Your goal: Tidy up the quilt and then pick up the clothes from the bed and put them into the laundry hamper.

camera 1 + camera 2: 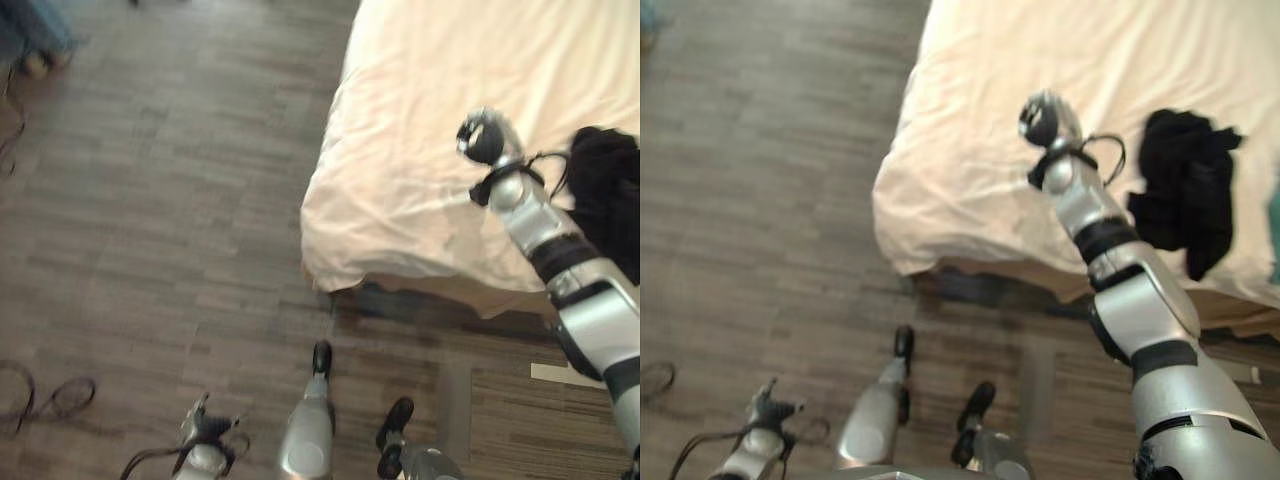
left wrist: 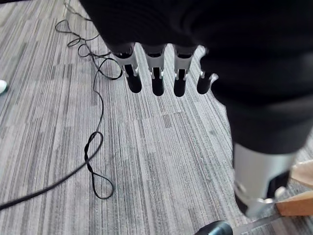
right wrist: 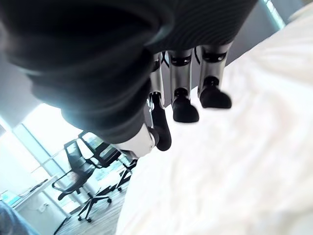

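Hovering over the quilt [image 1: 1040, 120] with nearly closed, empty fingers [image 3: 186, 110], the right hand [image 1: 1045, 118] sits ready to reach the black clothes [image 1: 1185, 190] at three o'clock.

Grey wood-plank floor [image 1: 180, 200], office chairs [image 3: 78, 171] beside bright windows [image 3: 34, 132]

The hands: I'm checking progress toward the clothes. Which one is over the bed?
The right hand, raised above the pale quilt beside the black clothes. The left hand hangs low over the wooden floor.
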Tool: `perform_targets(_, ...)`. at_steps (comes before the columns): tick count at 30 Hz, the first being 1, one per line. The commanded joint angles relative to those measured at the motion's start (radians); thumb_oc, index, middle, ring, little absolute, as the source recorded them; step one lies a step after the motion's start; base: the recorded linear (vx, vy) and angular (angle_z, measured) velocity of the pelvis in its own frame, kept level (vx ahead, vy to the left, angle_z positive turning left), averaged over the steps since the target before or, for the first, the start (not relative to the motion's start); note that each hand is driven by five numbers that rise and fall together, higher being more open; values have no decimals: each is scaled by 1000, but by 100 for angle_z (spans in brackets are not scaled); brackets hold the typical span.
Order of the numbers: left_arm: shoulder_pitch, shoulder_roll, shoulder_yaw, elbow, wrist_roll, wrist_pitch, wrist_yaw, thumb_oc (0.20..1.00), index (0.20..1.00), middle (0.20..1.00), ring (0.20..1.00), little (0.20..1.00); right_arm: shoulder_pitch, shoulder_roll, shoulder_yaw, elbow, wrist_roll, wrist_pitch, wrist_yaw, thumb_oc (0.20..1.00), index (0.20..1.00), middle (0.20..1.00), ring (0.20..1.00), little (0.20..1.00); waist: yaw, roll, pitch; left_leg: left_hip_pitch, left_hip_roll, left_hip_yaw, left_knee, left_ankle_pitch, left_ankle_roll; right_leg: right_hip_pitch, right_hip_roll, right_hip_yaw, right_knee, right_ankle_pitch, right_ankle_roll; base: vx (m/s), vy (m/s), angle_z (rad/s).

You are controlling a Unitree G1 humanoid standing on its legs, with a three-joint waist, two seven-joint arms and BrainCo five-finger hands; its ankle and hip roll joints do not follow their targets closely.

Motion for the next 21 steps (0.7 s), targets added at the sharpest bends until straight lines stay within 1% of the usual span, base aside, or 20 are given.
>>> perform_targets(1,-124,9,-102,-7,-22,-30,26,1000,1000,1000,1000,1000,-74,6,74,11,57,-34,-34,200,200,200,200,200,14,3,121,52,48,-10,-4,-93,-129,-102,-68,81,36,-121,64,-97,-6,35)
perform_targets(2,-124,9,-102,-7,-22,-30,26,1000,1000,1000,1000,1000,-75,6,75,12,57,-35,-34,200,200,200,200,200,14,4,120,50,48,-11,-3,-93,-129,-104,-68,81,36,-121,64,-101,-9,32)
perform_targets(4,-154,-13,-131,-7,-25,-24,28,1000,1000,1000,1000,1000,-67,48,102,12,60,-39,-21,200,200,200,200,200,19,16,149,14,45,-15,-3,-84,-130,-140,-66,79,50,-121,62,-77,4,18)
perform_targets(7,-187,-49,-169,5,-1,-7,30,1000,1000,1000,1000,1000,20,161,131,28,32,-30,13,200,200,200,200,200,20,30,169,-6,42,-12,-5,-78,-129,-164,-66,80,59,-122,60,-20,23,8)
perform_targets(8,-190,-74,-182,22,4,7,35,1000,1000,1000,1000,1000,120,251,135,11,33,-22,37,200,200,200,200,200,14,28,166,1,42,-10,-8,-80,-128,-154,-66,80,53,-123,58,42,16,0)
perform_targets(9,-189,-74,-182,22,4,7,35,1000,1000,1000,1000,1000,120,251,136,10,33,-22,36,200,200,200,200,200,14,27,165,1,42,-10,-8,-80,-128,-154,-66,79,53,-123,58,77,4,0)
perform_targets(10,-191,-98,-176,27,-1,14,41,1000,1000,1000,1000,1000,259,341,144,-49,60,-23,66,200,200,200,200,200,1,20,159,15,39,-7,-9,-86,-126,-140,-67,83,47,-123,56,38,1,-5)
perform_targets(11,-190,-98,-176,27,-1,14,41,1000,1000,1000,1000,1000,260,341,144,-49,60,-23,66,200,200,200,200,200,1,20,159,15,39,-7,-9,-86,-126,-140,-67,83,47,-122,56,71,1,-3)
perform_targets(13,-184,-118,-177,32,25,25,36,1000,1000,1000,1000,1000,435,393,245,-146,5,-31,167,200,200,200,200,200,-22,9,142,41,37,-6,-9,-102,-122,-115,-70,89,39,-125,56,84,-4,-4)
perform_targets(14,-179,-121,-179,36,35,24,35,1000,1000,1000,1000,1000,484,396,279,-179,-2,-41,207,200,200,200,200,200,-28,6,134,52,36,-8,-9,-106,-121,-105,-70,89,37,-127,56,182,-10,-12)
perform_targets(15,-189,-123,-179,86,79,34,25,1000,1000,1000,1000,1000,587,392,363,-321,-13,-79,313,200,200,200,200,200,-51,-11,105,103,34,-3,-9,-129,-114,-72,-72,103,38,-136,58,138,-6,-11)
perform_targets(16,-190,-123,-179,87,79,34,26,1000,1000,1000,1000,1000,587,390,363,-323,-13,-78,313,200,200,200,200,200,-52,-11,103,100,33,-3,-9,-126,-113,-74,-73,103,36,-133,58,162,15,-15)
perform_targets(17,-194,-120,-163,122,78,44,28,1000,1000,1000,1000,1000,585,374,366,-401,-12,-99,313,200,200,200,200,200,-69,-19,94,130,33,12,-9,-141,-109,-61,-70,122,43,-144,58,35,21,-10)
perform_targets(18,-195,-121,-163,122,78,44,28,1000,1000,1000,1000,1000,584,372,366,-402,-11,-98,313,200,200,200,200,200,-68,-19,94,128,32,12,-9,-139,-108,-63,-70,122,42,-141,58,48,28,-16)
perform_targets(20,-205,-108,-150,136,75,50,34,1000,1000,1000,1000,1000,532,334,343,-495,-25,-108,285,200,200,200,200,200,-80,-23,95,144,35,29,-7,-145,-105,-67,-69,141,51,-144,58,-3,16,-40)
perform_targets(21,-205,-108,-150,136,75,50,34,1000,1000,1000,1000,1000,532,334,342,-495,-25,-108,285,200,200,200,200,200,-80,-23,95,143,35,29,-7,-145,-105,-67,-69,141,51,-143,58,-24,23,-47)
